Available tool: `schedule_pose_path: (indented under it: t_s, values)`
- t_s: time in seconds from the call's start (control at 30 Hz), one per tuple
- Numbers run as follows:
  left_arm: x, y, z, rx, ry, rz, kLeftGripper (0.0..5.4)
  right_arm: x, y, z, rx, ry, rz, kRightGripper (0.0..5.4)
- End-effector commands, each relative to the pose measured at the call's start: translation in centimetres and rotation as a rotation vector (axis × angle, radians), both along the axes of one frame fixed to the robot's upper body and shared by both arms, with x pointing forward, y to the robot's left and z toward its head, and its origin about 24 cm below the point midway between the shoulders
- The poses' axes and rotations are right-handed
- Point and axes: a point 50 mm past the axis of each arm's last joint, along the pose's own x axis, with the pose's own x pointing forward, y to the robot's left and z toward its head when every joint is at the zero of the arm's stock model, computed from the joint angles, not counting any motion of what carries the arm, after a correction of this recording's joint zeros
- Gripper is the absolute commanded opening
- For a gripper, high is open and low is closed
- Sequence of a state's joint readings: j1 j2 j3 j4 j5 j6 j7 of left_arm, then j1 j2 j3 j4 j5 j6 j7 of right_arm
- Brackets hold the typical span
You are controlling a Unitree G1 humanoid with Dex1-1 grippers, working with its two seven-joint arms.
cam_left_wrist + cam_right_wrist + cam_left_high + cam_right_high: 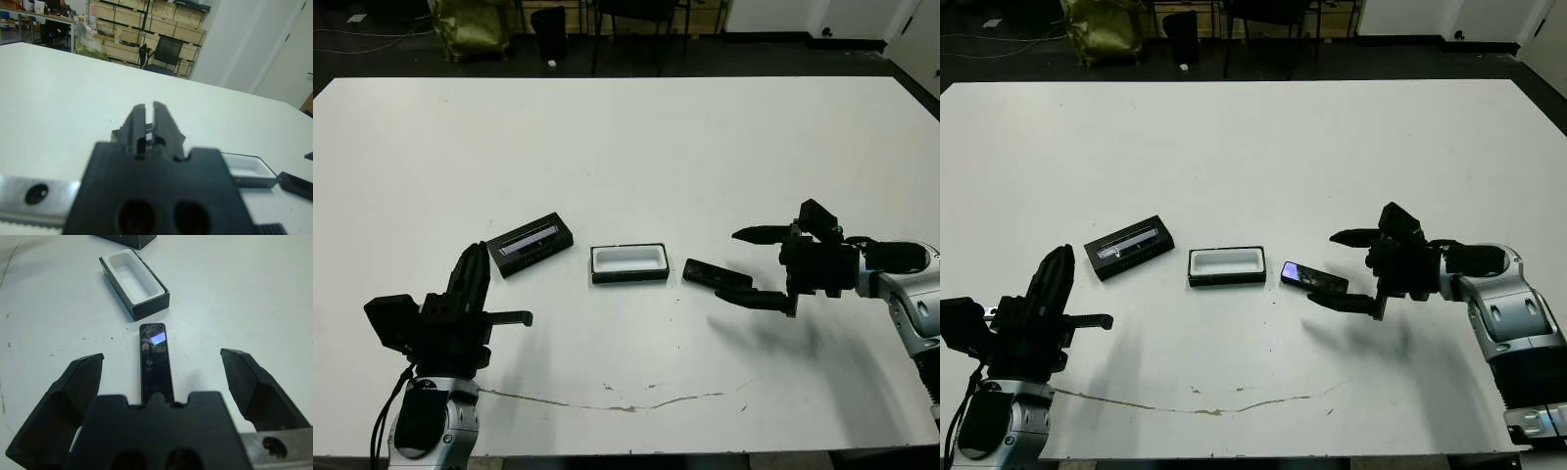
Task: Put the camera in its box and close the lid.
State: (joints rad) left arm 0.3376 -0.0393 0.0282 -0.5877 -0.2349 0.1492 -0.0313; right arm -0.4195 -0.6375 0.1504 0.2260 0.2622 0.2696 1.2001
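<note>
- On the table (626, 147), mid-front: lid (530, 244), box (628, 263), camera (717, 273) in a row from left to right, none touching.
- Box open, white inside bare.
- Camera lies flat just right of box, bluish patch toward it.
- Right gripper (752, 266) spread wide, fingers either side of camera's right end, not touching.
- Left gripper (473, 277) pressed together, near lid, holding nothing.

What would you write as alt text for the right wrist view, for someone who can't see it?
The right gripper, jaws wide open, straddles the black camera lying flat on the white table. Just past the camera's end sits the open white-lined box, empty.
</note>
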Motion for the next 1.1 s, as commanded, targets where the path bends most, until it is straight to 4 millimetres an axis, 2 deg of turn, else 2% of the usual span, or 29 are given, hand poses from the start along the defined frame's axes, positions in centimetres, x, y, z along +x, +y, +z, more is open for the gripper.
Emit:
schedule_pose_path:
  t_s: [0.03, 0.67, 0.77, 1.1]
  values:
    - [-0.1, 0.1, -0.5, 0.010, 0.037, 0.001, 0.00, -0.2, -0.1, -0.8, -0.002, 0.023, 0.006, 5.39]
    - [-0.3, 0.2, -0.5, 0.011, 0.033, -0.004, 0.00, -0.8, -0.3, -2.8, -0.093, 0.089, -0.040, 5.39]
    - [-0.2, 0.2, -0.6, 0.009, 0.036, 0.000, 0.00, -0.9, -0.3, -3.1, -0.095, 0.094, -0.049, 5.02]
    - [-0.2, 0.1, -0.6, 0.010, 0.037, 0.002, 0.00, -1.0, -0.3, -3.7, -0.143, 0.063, -0.065, 2.77]
